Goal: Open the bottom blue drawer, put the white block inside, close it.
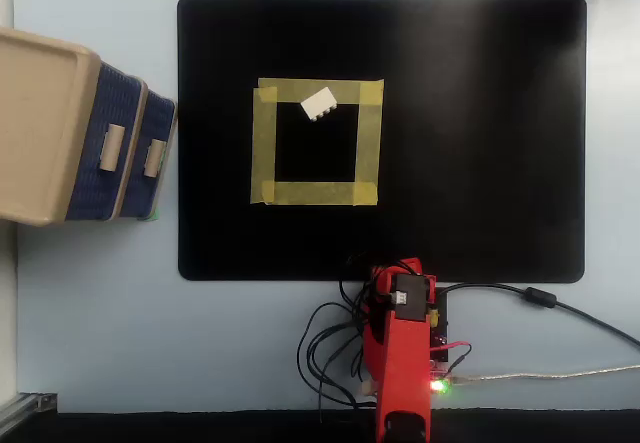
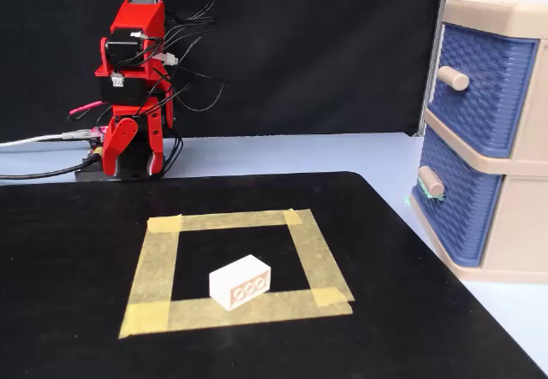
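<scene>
Overhead, a black mat (image 1: 470,133) covers most of a pale blue table (image 1: 100,333). Near the mat's centre-left, strips of yellow masking tape (image 1: 265,143) form a square frame. A small white block (image 1: 318,104) lies at about twelve o'clock of that frame, partly on the top strip and turned at a slant. In the fixed view the same white block (image 2: 241,281) sits at six o'clock of the tape square (image 2: 158,263), its studded side showing three round holes.

At nine o'clock of the overhead view, just off the mat's edge, stands a beige drawer unit (image 1: 40,123) with two blue woven-pattern fronts. The fixed view places it at three o'clock: the top blue drawer (image 2: 479,88) and the bottom blue drawer (image 2: 454,195) both sit flush in the frame, each with a beige knob. The bottom knob (image 2: 431,180) is well apart from the block.

The red arm (image 1: 400,363) is at six o'clock of the overhead view, beyond the mat's near edge, folded up over its base with black and red cables (image 1: 330,353) looped beside it. In the fixed view the arm (image 2: 133,79) stands at ten o'clock, compactly folded against a dark backdrop (image 2: 325,45). The gripper is tucked into the folded arm and neither view shows its jaws clearly, so whether they are released or clenched cannot be told. It holds nothing visible and is far from both block and drawers.
</scene>
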Controlling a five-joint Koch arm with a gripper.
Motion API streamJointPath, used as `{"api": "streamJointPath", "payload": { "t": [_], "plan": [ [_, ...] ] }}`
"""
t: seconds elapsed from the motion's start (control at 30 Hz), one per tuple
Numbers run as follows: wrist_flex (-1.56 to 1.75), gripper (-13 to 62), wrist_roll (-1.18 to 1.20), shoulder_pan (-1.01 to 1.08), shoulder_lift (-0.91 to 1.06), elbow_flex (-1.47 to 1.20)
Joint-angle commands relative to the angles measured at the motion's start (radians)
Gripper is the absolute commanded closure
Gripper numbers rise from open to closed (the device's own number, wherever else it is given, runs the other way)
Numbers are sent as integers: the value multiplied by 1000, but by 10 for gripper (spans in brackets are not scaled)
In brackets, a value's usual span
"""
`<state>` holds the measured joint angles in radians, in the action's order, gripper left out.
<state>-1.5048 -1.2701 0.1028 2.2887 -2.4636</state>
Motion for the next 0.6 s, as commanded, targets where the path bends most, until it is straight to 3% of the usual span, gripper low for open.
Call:
{"api": "streamJointPath", "payload": {
  "t": [0.0, 0.43, 0.57],
  "plan": [
    [-149, 149, 14, 8, 61, -9],
    [-158, 154, 5, 12, 61, 3],
    [-192, 155, -55, 5, 60, 337]
  ]
}}
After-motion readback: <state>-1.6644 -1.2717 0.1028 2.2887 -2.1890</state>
